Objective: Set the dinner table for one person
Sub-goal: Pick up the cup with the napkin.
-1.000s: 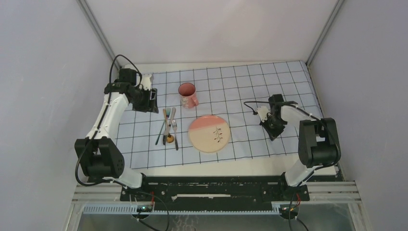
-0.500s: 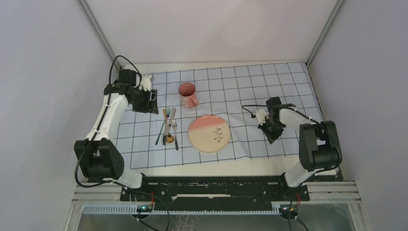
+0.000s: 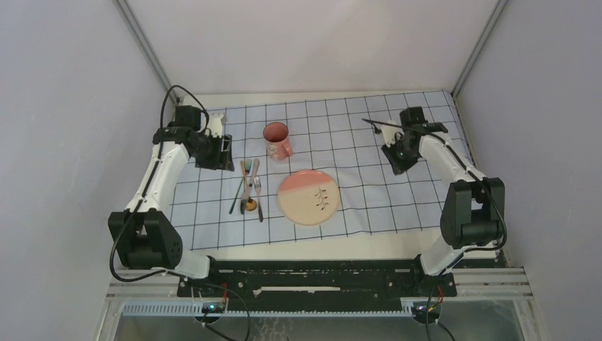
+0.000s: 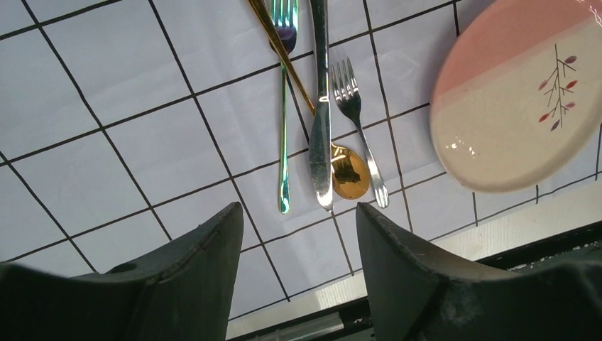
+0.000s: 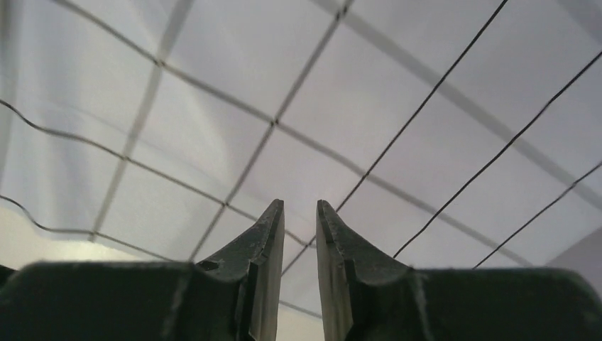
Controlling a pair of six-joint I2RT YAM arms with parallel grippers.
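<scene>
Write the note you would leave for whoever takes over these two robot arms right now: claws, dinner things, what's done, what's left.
Left gripper: open, empty, hovering over the cloth by the cutlery.
Right gripper: jaws slightly apart, empty, over bare cloth right of the plate.
The plate lies mid-cloth on the dinner table. The mug stands upright behind it, to the left.
Knife, teal fork, silver fork and gold spoon lie bunched and overlapping left of the plate.
Done: plate and mug look placed.
Left, probably: spread the cutlery around the plate.
</scene>
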